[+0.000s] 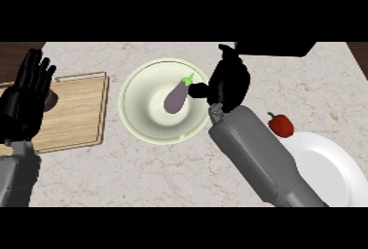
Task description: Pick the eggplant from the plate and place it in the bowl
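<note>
Purple eggplant (176, 96) — green stem pointing up-right — lies inside the pale bowl (137, 116), white plate (327, 163) well apart.

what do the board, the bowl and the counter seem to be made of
The board looks like pale matte wood, with grain lines. The bowl is probably glazed ceramic: cream, smooth, softly shiny. The counter seems polished stone, beige with brown veins.

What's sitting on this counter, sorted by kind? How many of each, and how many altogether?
Vegetables: 2, the eggplant and a red pepper
Dishes: 2, the bowl and a white plate
Boards: 1, the wooden cutting board
Other: 1, a dark brown round object on the board
Total: 6
</note>
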Tool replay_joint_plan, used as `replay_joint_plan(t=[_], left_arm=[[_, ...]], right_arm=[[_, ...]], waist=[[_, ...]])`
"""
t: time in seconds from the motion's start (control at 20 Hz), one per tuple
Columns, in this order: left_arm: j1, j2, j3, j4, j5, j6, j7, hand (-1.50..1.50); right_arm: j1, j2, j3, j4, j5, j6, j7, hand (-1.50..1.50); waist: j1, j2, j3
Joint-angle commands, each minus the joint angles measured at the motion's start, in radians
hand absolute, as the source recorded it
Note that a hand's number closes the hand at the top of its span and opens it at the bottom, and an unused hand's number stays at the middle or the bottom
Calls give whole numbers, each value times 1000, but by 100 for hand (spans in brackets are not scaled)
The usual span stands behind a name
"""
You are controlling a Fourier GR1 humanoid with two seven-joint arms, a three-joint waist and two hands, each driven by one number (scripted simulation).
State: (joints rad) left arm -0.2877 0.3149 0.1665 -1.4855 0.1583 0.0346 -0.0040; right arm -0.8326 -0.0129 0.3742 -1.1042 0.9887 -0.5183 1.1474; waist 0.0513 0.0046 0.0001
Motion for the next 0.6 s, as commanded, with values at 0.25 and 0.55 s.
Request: replay_joint_plan(t=[0.25, 0.55], left_arm=[[-4, -10, 10, 13, -16, 40, 16, 0], [54, 30, 64, 29, 9, 4, -26, 0]], right_arm=[[77, 12, -74, -62, 291, -338, 240, -150], [279, 12, -109, -300, 358, -374, 234, -150]], waist=[[-59, -16, 0], [-93, -30, -1]])
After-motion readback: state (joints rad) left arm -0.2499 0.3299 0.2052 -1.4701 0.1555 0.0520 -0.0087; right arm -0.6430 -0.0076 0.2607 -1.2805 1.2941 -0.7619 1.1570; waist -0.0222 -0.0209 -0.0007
